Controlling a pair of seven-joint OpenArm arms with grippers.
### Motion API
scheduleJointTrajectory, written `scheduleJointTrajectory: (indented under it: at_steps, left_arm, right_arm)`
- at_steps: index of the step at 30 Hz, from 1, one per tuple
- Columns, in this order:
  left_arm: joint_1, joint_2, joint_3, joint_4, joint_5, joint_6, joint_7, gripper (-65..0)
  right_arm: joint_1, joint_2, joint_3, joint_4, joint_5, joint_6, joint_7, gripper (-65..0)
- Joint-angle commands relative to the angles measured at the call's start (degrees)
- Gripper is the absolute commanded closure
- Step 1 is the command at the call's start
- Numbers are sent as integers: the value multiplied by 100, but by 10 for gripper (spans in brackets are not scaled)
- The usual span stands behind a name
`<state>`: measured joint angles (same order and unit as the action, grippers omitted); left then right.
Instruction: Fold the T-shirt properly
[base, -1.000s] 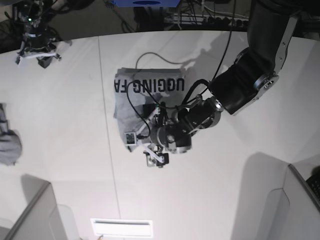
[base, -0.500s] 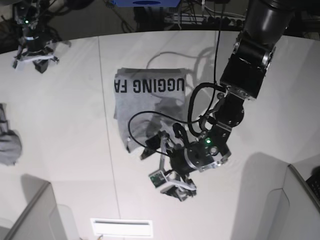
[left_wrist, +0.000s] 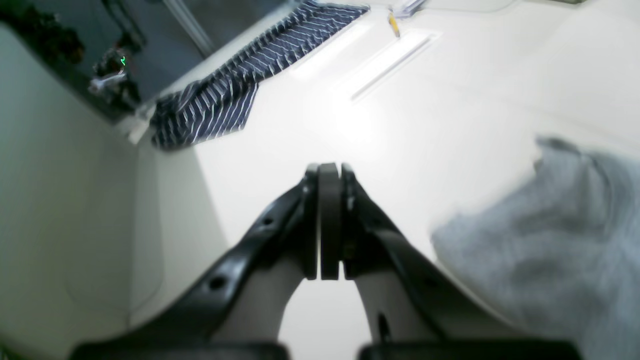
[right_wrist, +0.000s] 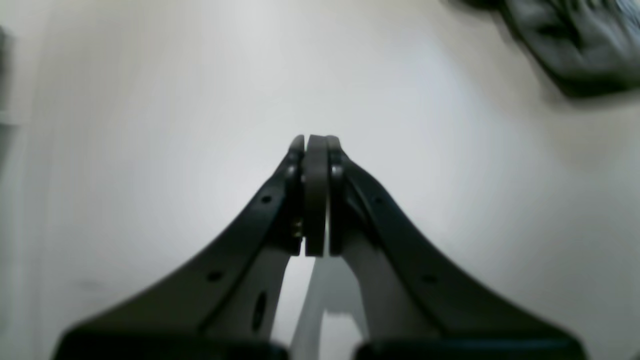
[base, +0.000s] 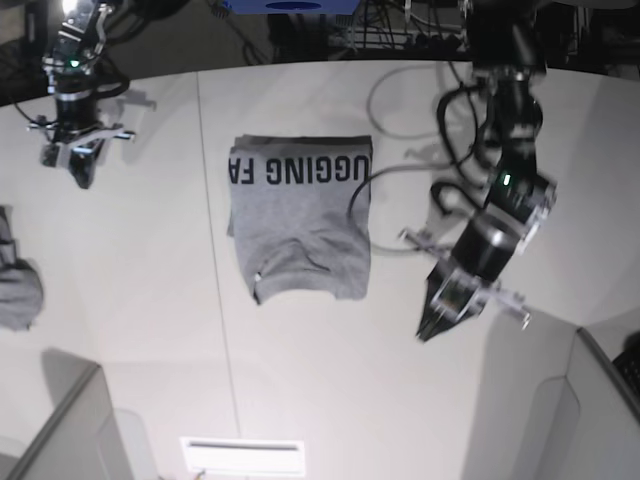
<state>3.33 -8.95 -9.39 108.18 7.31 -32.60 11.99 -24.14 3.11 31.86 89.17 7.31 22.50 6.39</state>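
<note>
Both tools, the left tool (base: 428, 325) and right tool (base: 80, 172), are pressed together on nothing. They hang apart from the T-shirt (base: 300, 220), probably because it already lies folded on the table (base: 140, 300).

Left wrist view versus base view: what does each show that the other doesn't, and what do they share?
Only the left wrist view shows a dark striped cloth near the table's far edge and the left gripper's jaws pressed shut, holding nothing.

Only the base view shows the whole folded T-shirt with its black lettering, the right gripper far off over the table, and a grey cloth lump at the table's edge.

Both show the left gripper clear of the T-shirt, and grey T-shirt fabric.
</note>
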Motion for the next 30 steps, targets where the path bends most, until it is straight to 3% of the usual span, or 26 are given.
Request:
scheduleJointTrajectory:
  at_steps: [1, 9, 16, 20, 25, 30]
  left_arm:
    - [111, -85, -191, 105, -94, 47, -614, 0]
    - [1992, -217, -1668, 114, -146, 47, -2900, 0]
    - [3319, -199, -2239, -291, -111, 47, -4412, 0]
    - [3548, -50, -2670, -1284, -76, 47, -5467, 0]
    - [3530, 117, -3400, -2515, 794, 47, -6583, 0]
    - [3574, 187, -3866, -3253, 952, 47, -7638, 0]
  right_arm:
    - [-25, 89, 45, 29, -50, -22, 271, 0]
    - [-395, 124, 45, 2, -155, 14, 543, 0]
    - [-755, 247, -8, 20, -173, 14, 754, 0]
    - [-940, 370, 45, 11, -182, 14, 745, 0]
    - [-1300, 519, -8, -24, -199, 14, 745, 0]
    - [-1713, 528, 28, -7, -199, 14, 728, 0]
